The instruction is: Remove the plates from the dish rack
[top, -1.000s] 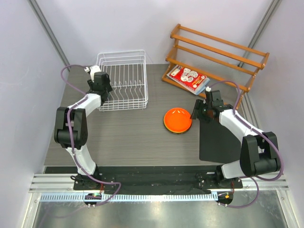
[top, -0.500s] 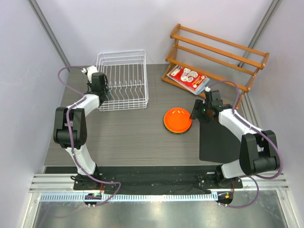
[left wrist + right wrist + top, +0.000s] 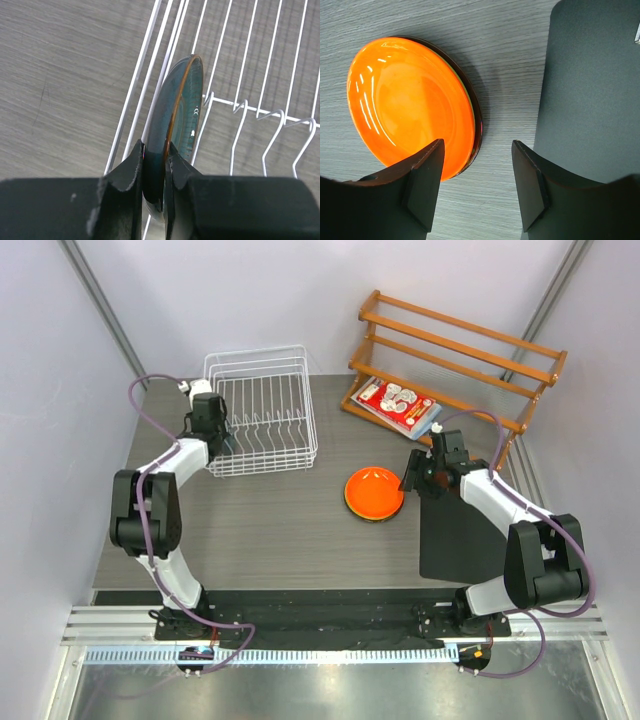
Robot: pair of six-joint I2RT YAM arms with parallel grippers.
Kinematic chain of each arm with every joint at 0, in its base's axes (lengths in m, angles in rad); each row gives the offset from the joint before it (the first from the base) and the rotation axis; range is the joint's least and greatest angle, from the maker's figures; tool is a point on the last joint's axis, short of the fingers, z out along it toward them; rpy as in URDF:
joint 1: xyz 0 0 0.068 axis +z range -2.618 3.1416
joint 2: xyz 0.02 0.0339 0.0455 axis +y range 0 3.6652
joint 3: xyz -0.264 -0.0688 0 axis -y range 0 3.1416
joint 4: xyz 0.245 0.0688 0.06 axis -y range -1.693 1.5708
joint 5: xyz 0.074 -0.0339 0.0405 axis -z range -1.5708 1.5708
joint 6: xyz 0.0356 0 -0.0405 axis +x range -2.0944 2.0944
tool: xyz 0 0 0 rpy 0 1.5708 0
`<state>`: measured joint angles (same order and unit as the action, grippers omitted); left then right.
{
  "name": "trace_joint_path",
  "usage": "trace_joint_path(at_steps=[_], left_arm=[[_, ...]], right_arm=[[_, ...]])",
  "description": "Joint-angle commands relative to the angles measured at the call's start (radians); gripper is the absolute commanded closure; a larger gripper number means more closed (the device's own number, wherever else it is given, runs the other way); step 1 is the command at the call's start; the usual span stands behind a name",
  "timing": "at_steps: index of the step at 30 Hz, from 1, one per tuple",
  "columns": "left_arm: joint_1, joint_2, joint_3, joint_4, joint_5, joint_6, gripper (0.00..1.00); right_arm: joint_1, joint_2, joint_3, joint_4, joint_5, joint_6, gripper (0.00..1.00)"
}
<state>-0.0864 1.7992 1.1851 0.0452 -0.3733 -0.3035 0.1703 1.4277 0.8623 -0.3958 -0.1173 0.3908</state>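
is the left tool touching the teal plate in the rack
Touching. The left wrist view shows the left tool clamped on the rim of the teal plate, no gap.

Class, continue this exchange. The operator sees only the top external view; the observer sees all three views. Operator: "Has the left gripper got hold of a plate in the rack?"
Observer: Yes. The left gripper is shut on the rim of a teal plate.
Operator: How does that plate sit?
Observer: It stands on edge inside the dish rack, close to the rack's left wall wires.
Operator: Is the orange plate alone under the right gripper?
Observer: No. The right gripper is open above the orange plate, and a darker rim shows beneath that plate.
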Motion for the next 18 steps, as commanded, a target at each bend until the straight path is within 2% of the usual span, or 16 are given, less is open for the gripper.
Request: trace_joint_path(at_steps=[1,13,18], left_arm=[[0.007,-0.141,0.059,0.013,-0.026,-0.025,1.0],[0.005,-0.267,0.065,-0.036,0.007,0.0,1.0],[0.005,-0.357,0.048,-0.085,0.125,-0.065,1.0]], right_arm=[[0.012,-0.033,0.007,0.025,0.01,-0.012,0.38],[0.031,-0.056,0.012,0.025,0.022,-0.006,0.38],[0.034,-0.088,0.035,0.023,0.005,-0.015,0.38]])
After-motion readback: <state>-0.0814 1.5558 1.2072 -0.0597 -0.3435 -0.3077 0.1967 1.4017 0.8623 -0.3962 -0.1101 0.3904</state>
